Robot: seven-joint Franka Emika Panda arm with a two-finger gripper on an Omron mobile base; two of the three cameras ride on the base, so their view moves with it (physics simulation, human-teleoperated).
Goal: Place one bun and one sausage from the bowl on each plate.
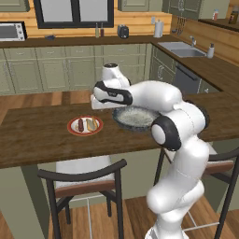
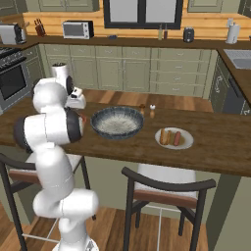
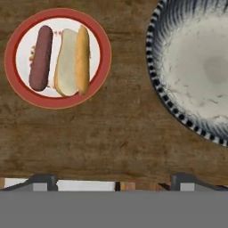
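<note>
**Jaws apart and empty above the table, plate loaded**

Jaws [image 3: 114, 181] stand wide apart with nothing between them, their two dark tips rising at the lower edge of the hand view, looking straight down on the dark brown wooden table [image 3: 111, 138]. The table's near edge runs just ahead of them.

Ahead of the jaws and off toward the left tip sits the small round plate with a white centre and broad red-orange rim [image 3: 57, 103]. On it lie a dark reddish-brown sausage [image 3: 41, 58] and a pale split bun with a golden crust [image 3: 73, 61], side by side and touching or nearly so, both running lengthways away from the jaws. The sausage is on the outer side, the bun on the side nearer the bowl.

Ahead and off toward the right tip is the wide shallow round bowl, dark grey-blue outside with a pale speckled inside [image 3: 196, 67]; its striped rim is cut off by the frame. The inside that shows holds nothing. Plate and bowl are apart, with a strip of bare table between them.

From the left base view the white arm bends over the table, its hand above the stretch between plate [image 1: 85, 125] and bowl [image 1: 135, 117]. From the right base view the bowl [image 2: 116, 122] lies beside the arm and a second, all-white plate [image 2: 173, 138] farther along the table.
</note>
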